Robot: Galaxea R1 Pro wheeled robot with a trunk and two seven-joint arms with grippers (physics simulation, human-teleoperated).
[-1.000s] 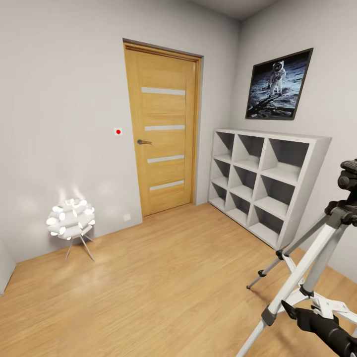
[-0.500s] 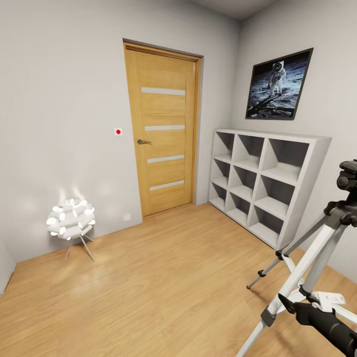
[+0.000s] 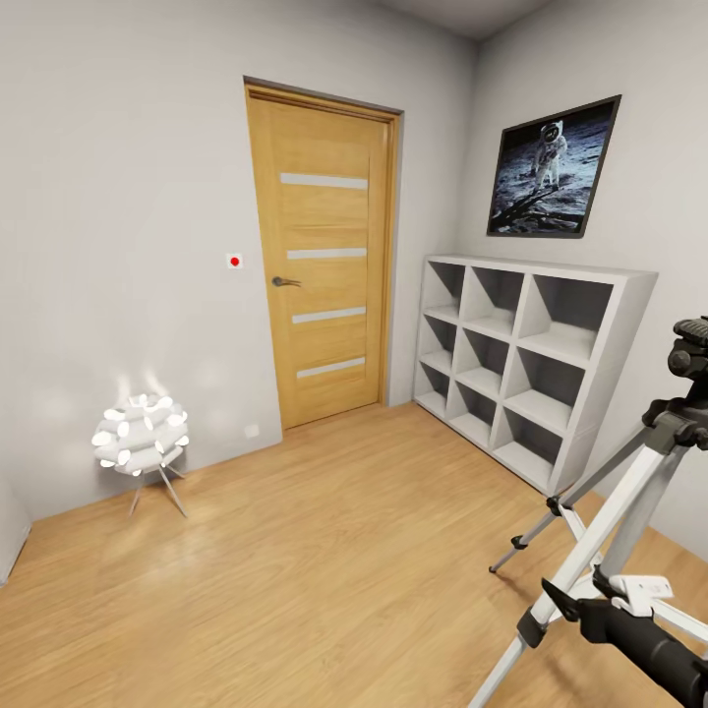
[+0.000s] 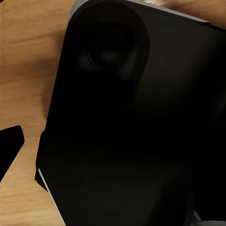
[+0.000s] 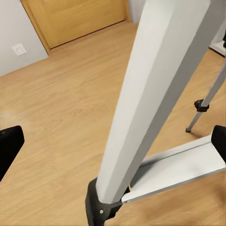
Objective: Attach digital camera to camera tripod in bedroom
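Observation:
The camera tripod [image 3: 629, 501] stands at the right of the head view, with silver-grey legs and a black head [image 3: 693, 359] at the frame's edge. My right gripper [image 3: 562, 605] reaches in low from the right, at the tripod's near leg [image 3: 575, 580]. In the right wrist view that leg [image 5: 150, 94] runs between the two black fingertips [image 5: 9, 146] of my right gripper [image 5: 113, 143], which is open. The digital camera is in the left wrist view. One left fingertip [image 4: 9, 150] sits far out at the frame's edge, beside the camera's large black rounded body [image 4: 132, 122] over the wood floor.
A wood door [image 3: 323, 256] is in the far wall. A white cube shelf [image 3: 521, 369] stands along the right wall under an astronaut picture [image 3: 553, 169]. A white spiky ball lamp [image 3: 141, 436] glows on the floor at the left. Light wood floor [image 3: 315, 570] lies between them.
My right gripper has crept left and slightly up, closer to the tripod's near leg. The room and the tripod have stayed put.

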